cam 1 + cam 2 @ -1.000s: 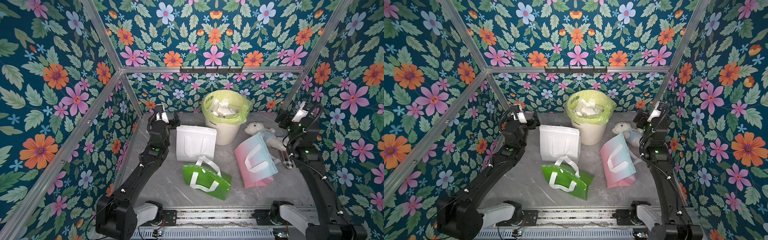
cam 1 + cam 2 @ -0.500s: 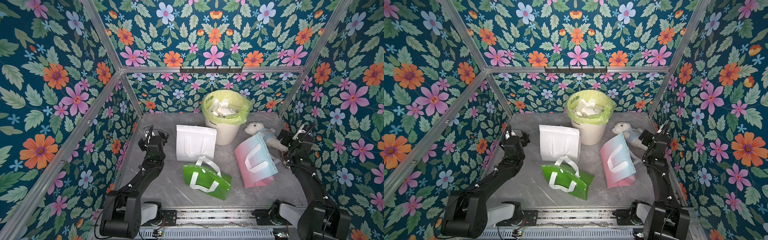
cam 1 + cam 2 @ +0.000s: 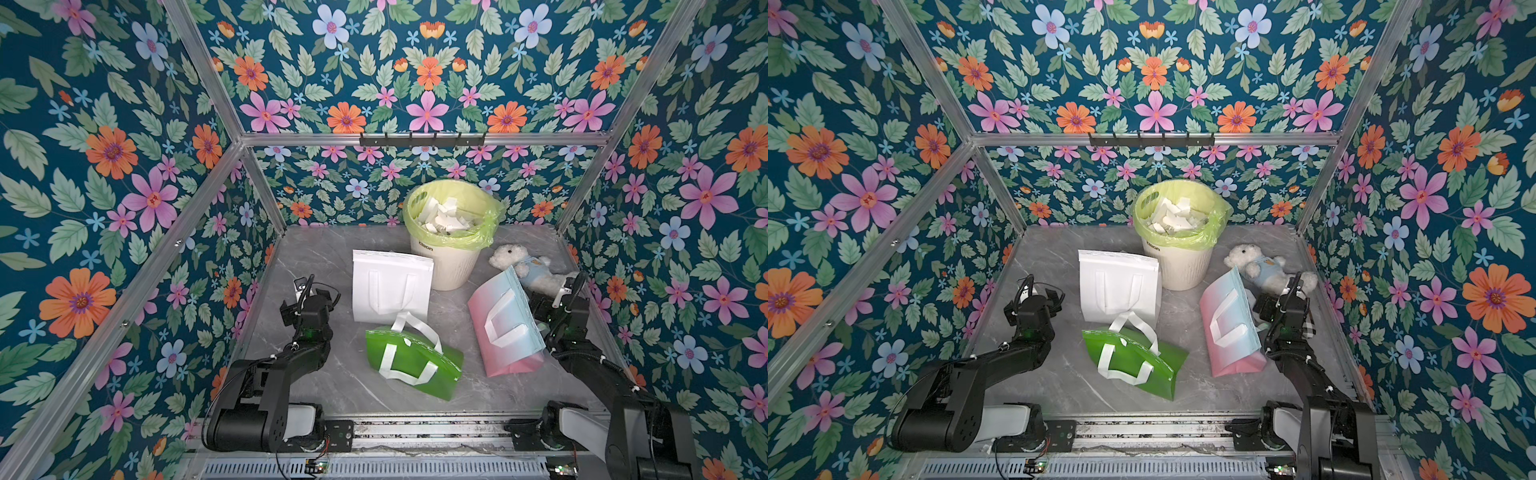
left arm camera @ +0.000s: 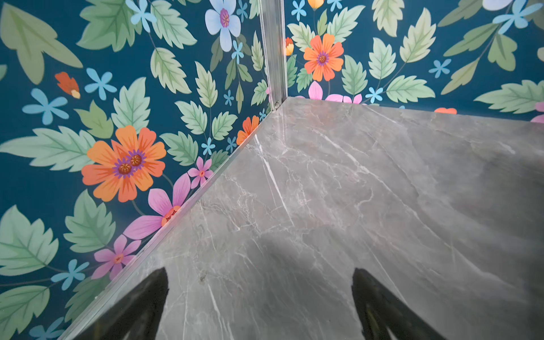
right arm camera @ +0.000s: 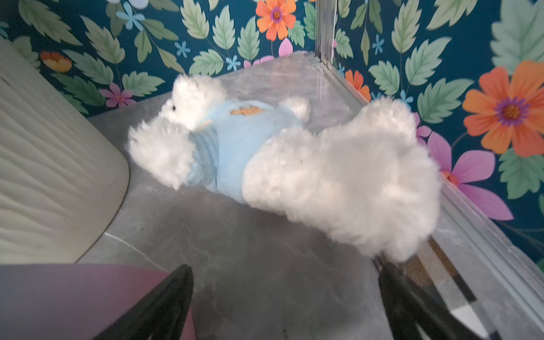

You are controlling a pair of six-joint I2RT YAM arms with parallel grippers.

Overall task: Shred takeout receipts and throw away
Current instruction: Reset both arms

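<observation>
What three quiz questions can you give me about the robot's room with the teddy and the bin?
1. True or false: the torn white paper pieces lie inside the bin.
2. Which bag lies nearest the teddy? A white bag, B green bag, C pink-and-blue bag.
3. Fill in: the left gripper and the right gripper are both ____, holding nothing.
Key: 1 true; 2 C; 3 open.

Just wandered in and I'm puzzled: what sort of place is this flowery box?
Probably a robot test booth staged like a room: flowered wall panels on a metal frame, a left arm and right arm mounted on a front rail, and a lined waste bin on the tabletop.
</observation>
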